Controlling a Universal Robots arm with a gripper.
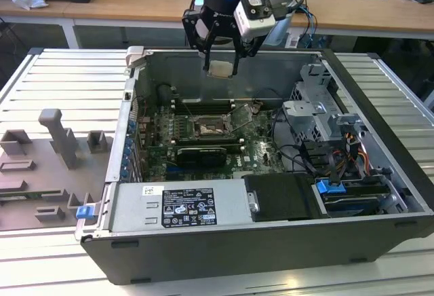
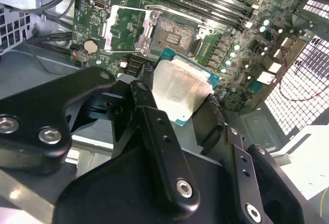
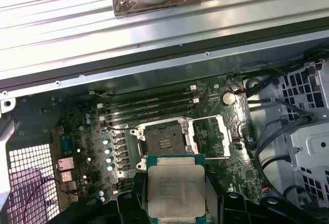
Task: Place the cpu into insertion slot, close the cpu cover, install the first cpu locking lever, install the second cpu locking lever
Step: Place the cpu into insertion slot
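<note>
My gripper (image 1: 221,69) hangs above the open computer case, shut on the cpu (image 1: 220,68), a small square silver-beige chip. In both wrist views the cpu (image 2: 180,93) (image 3: 176,190) sits flat between the black fingers (image 2: 145,100) (image 3: 129,203). Below it on the green board lies the insertion slot (image 1: 211,127) (image 2: 172,34) (image 3: 163,137), a dark square socket standing bare. The cpu cover (image 1: 244,115) (image 2: 126,29) (image 3: 208,136), a silvery windowed frame, is swung open to one side of the slot. The chip is well above the board, touching nothing else.
A black graphics card (image 1: 201,155) lies in front of the slot, and long memory slots (image 3: 149,106) lie behind it. A grey power supply (image 1: 180,204) fills the case's front. A drive cage (image 1: 319,116) and cables stand at the exterior view's right. Grey fixtures (image 1: 61,143) sit outside at its left.
</note>
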